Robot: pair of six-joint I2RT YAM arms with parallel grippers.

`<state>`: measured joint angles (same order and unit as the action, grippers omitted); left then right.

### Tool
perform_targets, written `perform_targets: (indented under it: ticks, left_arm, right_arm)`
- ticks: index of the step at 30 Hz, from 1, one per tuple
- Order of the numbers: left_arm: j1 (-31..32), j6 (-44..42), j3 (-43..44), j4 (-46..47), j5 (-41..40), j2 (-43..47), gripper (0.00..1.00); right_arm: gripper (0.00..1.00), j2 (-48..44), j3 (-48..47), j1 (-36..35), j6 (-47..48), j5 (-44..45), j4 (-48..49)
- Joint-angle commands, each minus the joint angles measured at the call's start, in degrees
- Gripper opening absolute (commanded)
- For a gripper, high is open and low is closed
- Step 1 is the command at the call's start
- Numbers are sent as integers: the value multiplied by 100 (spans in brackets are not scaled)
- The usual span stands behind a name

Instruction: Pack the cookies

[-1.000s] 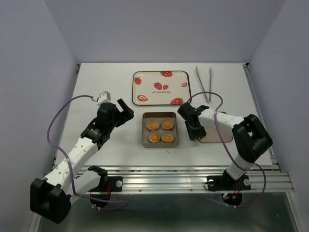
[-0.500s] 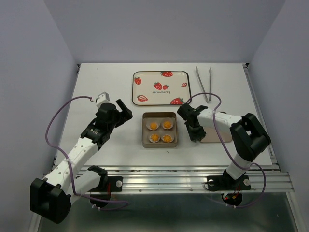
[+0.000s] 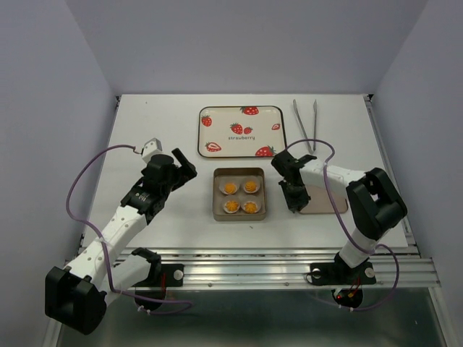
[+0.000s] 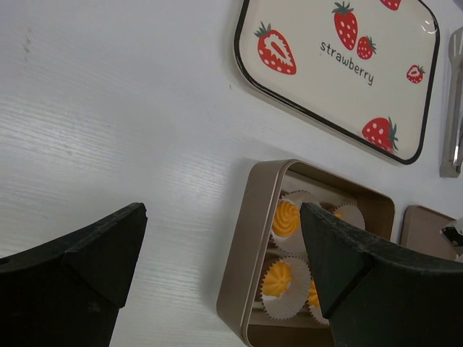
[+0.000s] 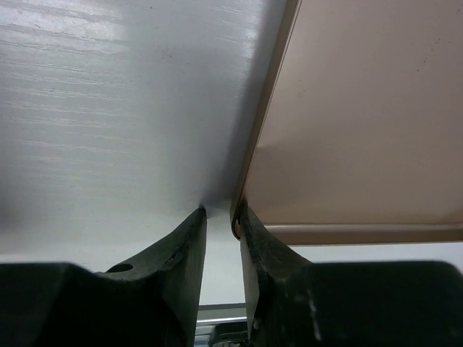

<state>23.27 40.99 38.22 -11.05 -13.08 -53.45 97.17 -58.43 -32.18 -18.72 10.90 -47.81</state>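
White surface (image 3: 159,123) carried tin (image 3: 219,210), cookies (image 3: 240,196) inside. Right tool (image 5: 221,217) pinched lid (image 5: 362,130) edge at 8 o'clock; left tool (image 4: 217,253) spread, idle.

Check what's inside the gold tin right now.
The gold tin holds four orange-yellow cookies, each in a white paper cup, two by two. The tin floor under the cups is covered. In the left wrist view the open left gripper hides the right-hand pair.
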Motion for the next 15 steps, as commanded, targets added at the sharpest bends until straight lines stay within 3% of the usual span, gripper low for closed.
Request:
perform_targets:
  ticks: [1,9,15]
  left_arm:
    - [20,32,107,-46,-247,116,99]
    - [20,76,186,-108,-415,116,99]
    - [20,102,265,-64,-327,72,99]
  right_arm:
    - [29,171,-89,54,114,-140,97]
    - [1,-12,-107,54,105,-123,88]
    - [1,-828,-326,54,299,-675,403]
